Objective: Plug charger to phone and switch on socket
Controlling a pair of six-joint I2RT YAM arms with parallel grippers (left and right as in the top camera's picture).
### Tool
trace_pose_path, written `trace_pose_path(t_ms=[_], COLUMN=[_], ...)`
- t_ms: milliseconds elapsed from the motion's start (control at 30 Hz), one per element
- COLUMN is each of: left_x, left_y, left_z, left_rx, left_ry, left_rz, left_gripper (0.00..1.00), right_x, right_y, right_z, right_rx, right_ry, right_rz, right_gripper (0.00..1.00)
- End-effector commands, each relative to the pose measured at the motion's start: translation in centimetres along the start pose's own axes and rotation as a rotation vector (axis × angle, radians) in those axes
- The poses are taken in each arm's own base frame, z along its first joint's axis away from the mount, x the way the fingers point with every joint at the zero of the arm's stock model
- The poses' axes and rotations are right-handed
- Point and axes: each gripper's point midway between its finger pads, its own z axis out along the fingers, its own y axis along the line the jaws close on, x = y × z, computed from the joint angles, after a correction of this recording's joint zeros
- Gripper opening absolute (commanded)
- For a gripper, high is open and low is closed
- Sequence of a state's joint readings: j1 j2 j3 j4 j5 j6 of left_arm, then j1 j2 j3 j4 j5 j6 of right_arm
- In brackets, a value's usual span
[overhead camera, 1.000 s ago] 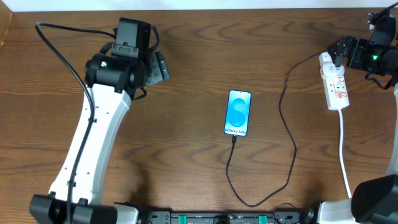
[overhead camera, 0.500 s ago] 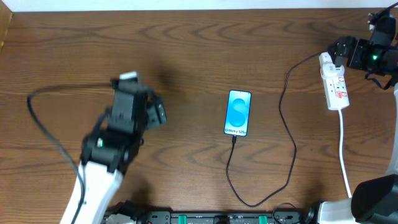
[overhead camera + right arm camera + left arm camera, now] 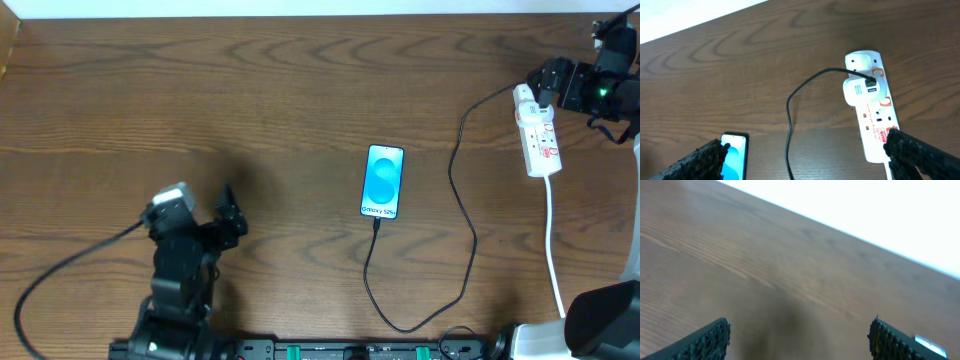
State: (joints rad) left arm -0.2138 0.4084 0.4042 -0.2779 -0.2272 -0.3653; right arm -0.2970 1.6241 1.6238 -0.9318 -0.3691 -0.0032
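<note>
We see the left fingers [image 3: 707,339] spread wide with nothing between them, only bare wood of the bench [image 3: 300,90] below. From overhead they sit over the left part of the bench, about midway between the far and front edges, well apart from everything the task concerns.

The right fingers [image 3: 920,155] are also spread wide and hold nothing. In their wrist view the socket [image 3: 872,107] lies between them, close to one finger; we cannot tell whether they touch it. From overhead they hover at the socket's far end, near the far-right corner.

The socket lies flat along the right edge. A white plug head [image 3: 863,90] sits in it, and the black charger [image 3: 470,250] leaves that head. The cable runs toward the front edge, curves round, and its tip meets the near short end of the phone [image 3: 383,181]. The phone lies flat, its blue screen lit and facing up, near the middle of the bench. The socket's white cord [image 3: 552,240] runs off toward the front edge. We cannot make out the switch position.
</note>
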Motion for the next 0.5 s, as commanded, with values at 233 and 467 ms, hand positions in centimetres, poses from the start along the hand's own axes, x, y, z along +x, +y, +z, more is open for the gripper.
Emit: trace_pose_path(t_ms=[233,467], left_x=[-2.0,-1.6], left_y=[2.2,1.4], left_z=[-0.9,-1.0], left_rx=[-0.007,0.064], left_ry=[-0.27,-0.375], left_rz=[0.039,0.223], left_gripper=[0.88,0.88], right_x=[0.0,0.0], right_y=[0.2,0.2], right_z=[-0.1,-0.1], right_rx=[-0.005,-0.005], right_ry=[-0.001,-0.001], right_rz=[0.007,0.007], right_gripper=[0.99,0.99])
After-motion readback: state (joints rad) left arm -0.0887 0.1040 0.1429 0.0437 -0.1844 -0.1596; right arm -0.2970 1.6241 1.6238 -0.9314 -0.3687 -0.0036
